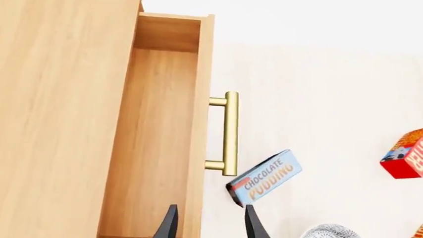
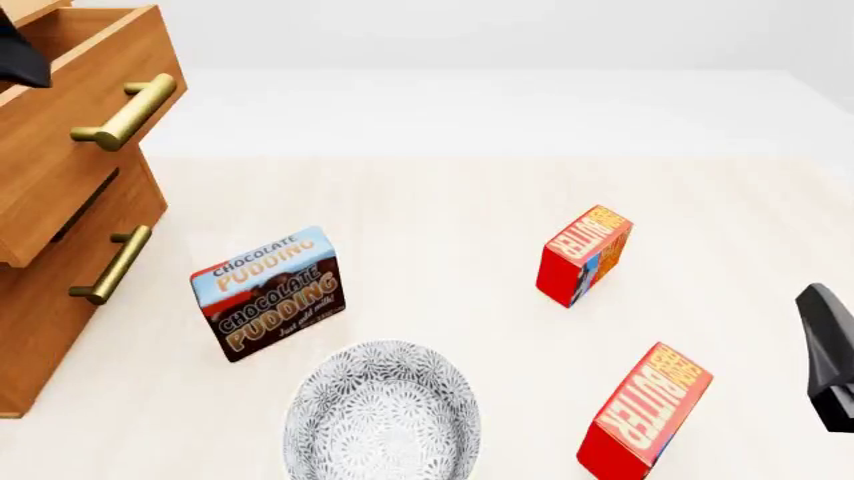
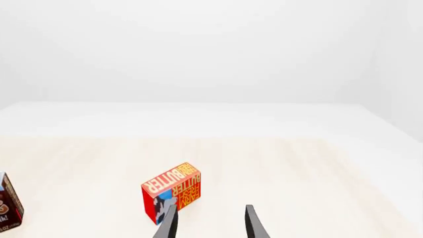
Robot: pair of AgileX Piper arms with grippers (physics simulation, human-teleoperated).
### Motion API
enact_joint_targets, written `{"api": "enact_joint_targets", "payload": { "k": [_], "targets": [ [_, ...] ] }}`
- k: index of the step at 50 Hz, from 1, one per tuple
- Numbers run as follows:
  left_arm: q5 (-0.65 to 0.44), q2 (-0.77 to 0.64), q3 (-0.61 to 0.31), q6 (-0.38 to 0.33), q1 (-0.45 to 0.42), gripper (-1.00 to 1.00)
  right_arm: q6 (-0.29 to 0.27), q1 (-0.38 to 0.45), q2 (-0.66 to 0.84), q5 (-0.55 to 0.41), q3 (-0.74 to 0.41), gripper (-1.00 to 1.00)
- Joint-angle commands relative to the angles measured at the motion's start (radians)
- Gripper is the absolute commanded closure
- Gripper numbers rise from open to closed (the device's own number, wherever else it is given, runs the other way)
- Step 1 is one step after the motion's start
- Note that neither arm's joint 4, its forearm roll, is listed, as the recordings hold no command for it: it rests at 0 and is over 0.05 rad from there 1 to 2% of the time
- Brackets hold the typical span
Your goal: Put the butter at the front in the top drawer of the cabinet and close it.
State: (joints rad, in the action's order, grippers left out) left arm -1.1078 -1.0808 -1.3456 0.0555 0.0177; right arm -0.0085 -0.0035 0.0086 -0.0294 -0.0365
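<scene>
The butter [image 2: 585,255] I want stands on its narrow side out on the table [image 2: 441,190], well apart from the cabinet [image 2: 54,330]. Its blue-and-white end patch marks it off from the other butter box [image 2: 645,412], which stands closer to my side. The top drawer [image 2: 74,150] is pulled out, so my step now is the pickup.

My right pincer [image 3: 210,225] is spread wide and holds nothing. In its wrist view the butter sits just ahead of one fingertip, off the centre line. To do this well I should shift sideways until the box is squarely between the fingers. Then I come down and close across its two broad faces, low enough that the tall, narrow box doesn't tip. The carry should pass clear of the pudding box [image 2: 271,292] and the patterned bowl [image 2: 380,412].

My left pincer [image 1: 211,225] is also parted and empty, above the drawer's front edge near the brass handle [image 1: 230,133].

Only the fingertips show in either wrist view. In the front view both arms are dark scraps cut by the frame. I can't see the drawer's whole floor.
</scene>
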Motion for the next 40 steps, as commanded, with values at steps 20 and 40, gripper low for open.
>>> {"api": "enact_joint_targets", "payload": {
  "k": [20, 40],
  "targets": [
    [0.064, -0.086, 0.036, 0.005, 0.050, -1.00, 0.003, 0.001, -0.007, 0.000, 0.007, -1.00],
    [0.081, -0.133, 0.031, 0.018, 0.001, -1.00, 0.002, 0.001, -0.007, -0.001, 0.006, -1.00]
  ]
}}
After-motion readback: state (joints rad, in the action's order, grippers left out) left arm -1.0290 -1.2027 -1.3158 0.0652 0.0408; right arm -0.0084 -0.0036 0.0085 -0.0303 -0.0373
